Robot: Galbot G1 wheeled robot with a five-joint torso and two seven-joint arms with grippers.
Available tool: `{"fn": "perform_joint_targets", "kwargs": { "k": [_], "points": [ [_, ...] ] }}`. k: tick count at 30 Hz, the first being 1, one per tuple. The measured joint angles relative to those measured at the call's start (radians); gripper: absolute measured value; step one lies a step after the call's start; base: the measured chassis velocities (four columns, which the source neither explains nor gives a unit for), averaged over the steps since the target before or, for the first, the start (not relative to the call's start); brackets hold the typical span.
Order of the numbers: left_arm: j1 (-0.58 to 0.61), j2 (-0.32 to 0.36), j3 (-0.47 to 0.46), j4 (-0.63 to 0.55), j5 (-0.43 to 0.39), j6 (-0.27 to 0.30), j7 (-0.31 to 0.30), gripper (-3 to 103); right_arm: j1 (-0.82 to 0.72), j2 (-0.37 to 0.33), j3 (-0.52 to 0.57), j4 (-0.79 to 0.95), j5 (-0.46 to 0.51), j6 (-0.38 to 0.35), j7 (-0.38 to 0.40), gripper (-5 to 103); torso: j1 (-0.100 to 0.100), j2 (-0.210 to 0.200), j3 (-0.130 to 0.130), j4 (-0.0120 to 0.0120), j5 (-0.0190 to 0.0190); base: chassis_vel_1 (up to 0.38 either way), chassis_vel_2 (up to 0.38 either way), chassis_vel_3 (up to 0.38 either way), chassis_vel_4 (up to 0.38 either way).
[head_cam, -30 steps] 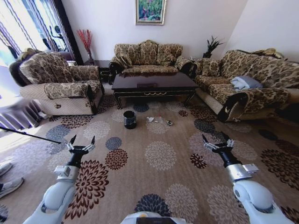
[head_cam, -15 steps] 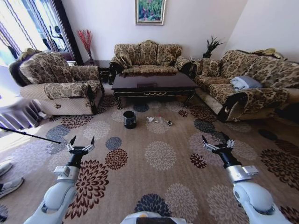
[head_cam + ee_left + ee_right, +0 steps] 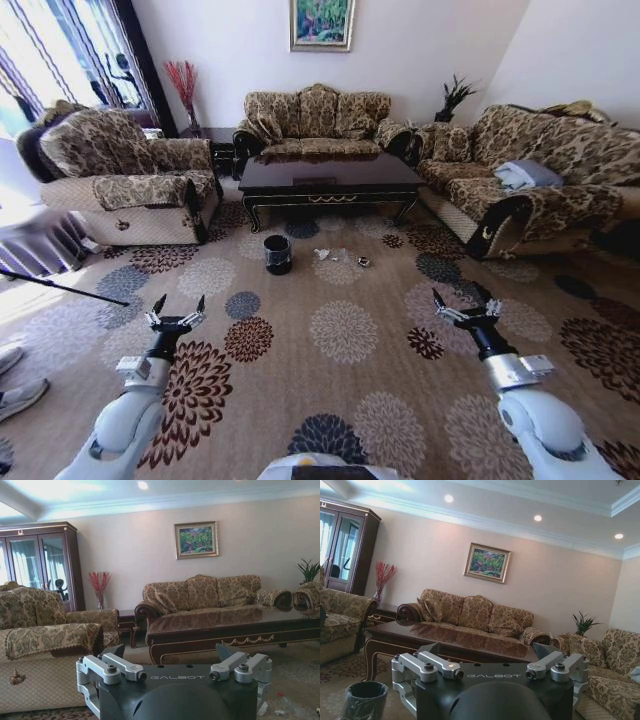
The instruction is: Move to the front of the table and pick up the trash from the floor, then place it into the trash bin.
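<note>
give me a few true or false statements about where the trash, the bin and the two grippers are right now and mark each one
1. The trash bin stands on the floor in front of the table. True.
2. The trash is already inside the bin. False: the scraps lie on the carpet beside it, toward the robot's right.
3. Both the left gripper and the right gripper are open and empty. True.
4. The right gripper is touching the trash. False: it hovers well short of it, nearer the robot.
5. The bin sits on top of the table. False: it is on the carpet.
</note>
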Motion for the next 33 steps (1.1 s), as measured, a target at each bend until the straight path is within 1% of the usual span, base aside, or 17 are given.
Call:
{"fn": "perform_joint_targets", "kwargs": {
  "k": [1,8,13,25,26,29,31,33],
  "points": [
    [0.000,0.000,0.000,0.000,0.000,0.000,0.000,100,0.000,0.000,0.000,0.000,0.000,0.000,0.000,100,0.000,0.000,0.000,0.0000,0.0000,0.000,0.000,0.000,0.000],
    [0.004,-0.001,0.003,-0.001,0.014,0.002,-0.001,100,-0.010,0.011,0.004,0.004,-0.002,0.007,0.001,100,-0.019,-0.043,-0.024,0.0000,0.0000,0.000,0.000,0.000,0.000],
    [0.007,-0.002,0.004,-0.005,0.015,0.005,-0.001,100,-0.009,0.016,0.004,0.008,-0.003,0.011,0.001,100,-0.027,-0.062,-0.035,-0.0001,0.0000,0.000,0.000,0.000,0.000],
    [0.011,-0.009,0.007,-0.008,0.011,0.009,-0.001,100,-0.012,0.016,0.005,0.026,-0.003,0.013,-0.006,100,-0.056,-0.125,-0.070,0.0000,0.0000,0.000,0.000,0.000,0.000],
    [0.011,-0.009,0.007,-0.008,0.011,0.009,-0.001,100,-0.012,0.016,0.005,0.026,-0.003,0.013,-0.006,100,-0.056,-0.125,-0.070,0.0000,0.0000,0.000,0.000,0.000,0.000],
    [0.012,-0.010,0.008,-0.010,0.011,0.009,-0.001,100,-0.014,0.015,0.008,0.036,-0.013,0.012,-0.014,100,-0.064,-0.145,-0.081,0.0000,0.0000,0.000,0.000,0.000,0.000],
    [0.012,-0.010,0.008,-0.010,0.011,0.009,-0.001,100,-0.016,0.015,0.008,0.039,-0.013,0.012,-0.019,100,-0.066,-0.149,-0.084,0.0000,0.0000,0.000,0.000,0.000,0.000],
    [0.012,-0.009,0.008,-0.010,0.010,0.009,-0.001,100,-0.018,0.016,0.008,0.043,-0.005,0.012,-0.037,100,-0.071,-0.162,-0.091,0.0000,-0.0001,0.000,0.000,0.000,0.000]
  ]
}}
